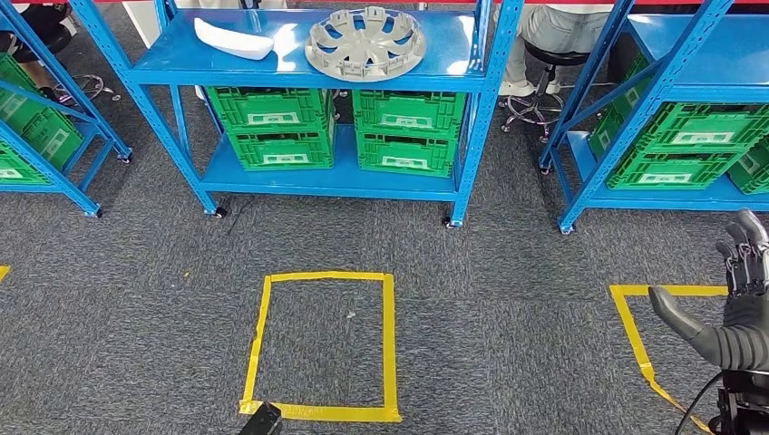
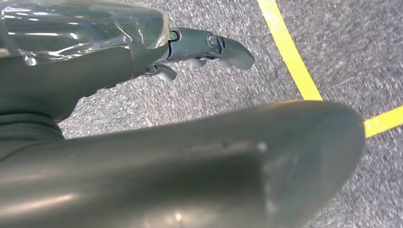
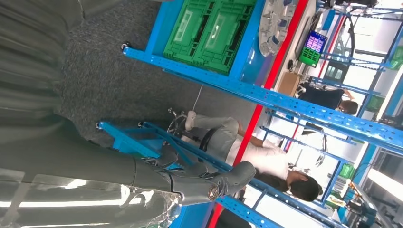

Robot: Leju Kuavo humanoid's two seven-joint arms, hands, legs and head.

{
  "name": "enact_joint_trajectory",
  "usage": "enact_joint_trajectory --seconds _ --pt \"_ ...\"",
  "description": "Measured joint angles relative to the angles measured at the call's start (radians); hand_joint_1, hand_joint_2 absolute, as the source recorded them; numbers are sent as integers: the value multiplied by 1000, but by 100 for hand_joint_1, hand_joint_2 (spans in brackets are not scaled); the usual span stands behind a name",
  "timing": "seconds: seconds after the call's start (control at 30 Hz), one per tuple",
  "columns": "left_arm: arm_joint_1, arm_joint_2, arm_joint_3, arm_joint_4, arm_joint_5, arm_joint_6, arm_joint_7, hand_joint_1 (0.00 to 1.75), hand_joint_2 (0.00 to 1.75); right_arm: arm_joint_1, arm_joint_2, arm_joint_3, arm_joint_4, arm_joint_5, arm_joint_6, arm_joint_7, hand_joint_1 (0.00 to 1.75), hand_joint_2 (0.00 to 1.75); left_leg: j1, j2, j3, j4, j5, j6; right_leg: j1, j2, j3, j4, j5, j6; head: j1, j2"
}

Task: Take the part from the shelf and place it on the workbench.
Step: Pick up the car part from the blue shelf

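Note:
A silver wheel cover (image 1: 365,43) lies flat on the top level of the blue shelf (image 1: 435,68), with a white curved part (image 1: 233,39) to its left. The wheel cover (image 3: 275,19) also appears far off in the right wrist view. My right hand (image 1: 734,299) is raised at the right edge, well short of the shelf, fingers spread and empty; its fingers (image 3: 204,178) hold nothing. My left hand (image 2: 119,66) hangs low over the carpet, fingers (image 2: 209,45) stretched out and empty. Its dark tip (image 1: 263,420) shows by the near left corner of the tape square.
Green crates (image 1: 272,122) fill the shelf's lower levels. More blue racks stand left (image 1: 54,136) and right (image 1: 671,100). A yellow tape square (image 1: 388,344) marks the carpet ahead, with another tape outline (image 1: 635,335) at right. A person (image 1: 553,27) sits on a stool behind the shelf.

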Motion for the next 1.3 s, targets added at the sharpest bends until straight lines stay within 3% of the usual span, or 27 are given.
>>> enact_joint_trajectory --seconds 0.97,1.2,1.3 --pt "3 0 0 -5 17 1 0 0 0 -7 -1 14 1 -4 20 -2 0 175 -1 -1 0 0 0 4 -2 0 0 0 1 2 0 0" --pt "5 3 1 -6 19 1 0 0 0 -11 -1 17 2 -5 25 -2 0 175 -7 -1 -1 5 -6 16 -11 0 1 -3 2 14 0 0" --pt "5 4 1 -8 19 1 0 0 0 -12 -2 19 2 -5 26 -3 0 175 -9 0 11 -18 3 35 -12 -1 7 -15 5 25 0 0"
